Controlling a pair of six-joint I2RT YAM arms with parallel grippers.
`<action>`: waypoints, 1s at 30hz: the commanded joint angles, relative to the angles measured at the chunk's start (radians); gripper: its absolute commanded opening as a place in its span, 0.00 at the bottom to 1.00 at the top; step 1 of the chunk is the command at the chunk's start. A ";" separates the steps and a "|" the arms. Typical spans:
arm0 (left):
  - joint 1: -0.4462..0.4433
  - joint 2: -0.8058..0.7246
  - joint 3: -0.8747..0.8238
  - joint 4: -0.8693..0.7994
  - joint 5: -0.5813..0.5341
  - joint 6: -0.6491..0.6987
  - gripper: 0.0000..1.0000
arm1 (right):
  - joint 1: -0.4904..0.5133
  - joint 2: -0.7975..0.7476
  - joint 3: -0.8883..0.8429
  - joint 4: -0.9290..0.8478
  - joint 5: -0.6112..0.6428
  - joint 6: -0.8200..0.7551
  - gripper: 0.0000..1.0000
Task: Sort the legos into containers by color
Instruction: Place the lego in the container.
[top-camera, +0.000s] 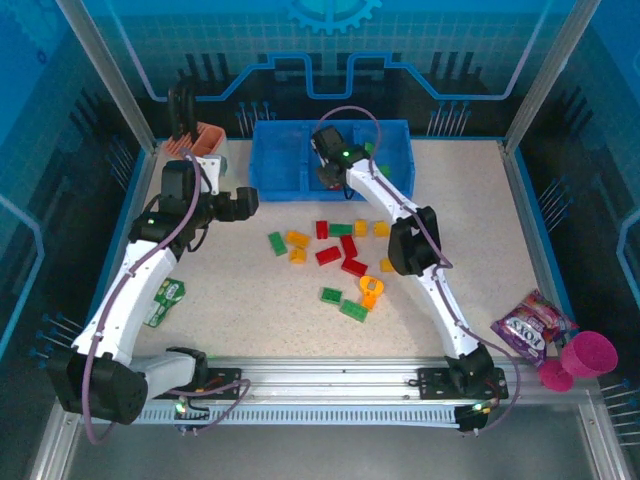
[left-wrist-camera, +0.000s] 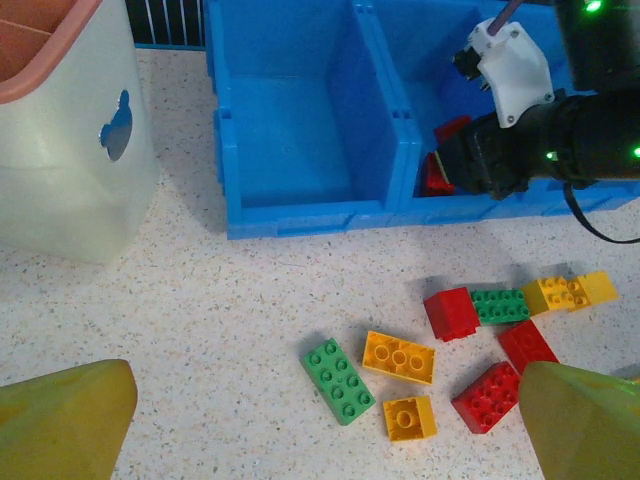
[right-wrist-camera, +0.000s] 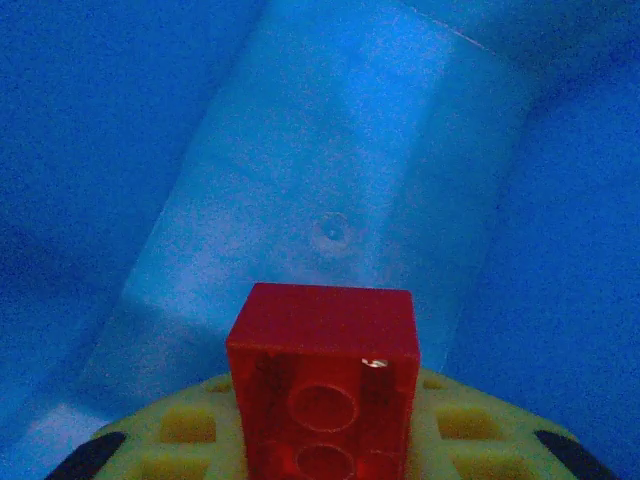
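Tabletop (top-camera: 250, 300) overhead: loose legos (top-camera: 327, 255); wrist close-up: right gripper (right-wrist-camera: 320, 445) pinching red brick (right-wrist-camera: 322, 365).

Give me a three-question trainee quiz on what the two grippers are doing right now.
1. True or false: the right gripper is shut on a red brick.
2. Pick one. The left gripper is: A) shut on nothing, B) open, C) shut on a brick.
3. Fill in: the right gripper is at the blue tray's ____ compartment.
Key: 1 true; 2 B; 3 middle.
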 joint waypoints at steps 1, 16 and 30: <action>0.001 -0.005 0.003 0.006 0.001 0.015 0.99 | -0.017 0.028 0.050 -0.001 -0.008 -0.020 0.23; 0.001 0.012 0.014 0.001 0.015 0.008 0.99 | -0.001 -0.103 -0.055 0.119 0.008 -0.009 0.45; 0.001 0.003 0.014 0.001 0.012 0.011 0.99 | 0.004 -0.531 -0.414 0.065 0.042 0.011 0.47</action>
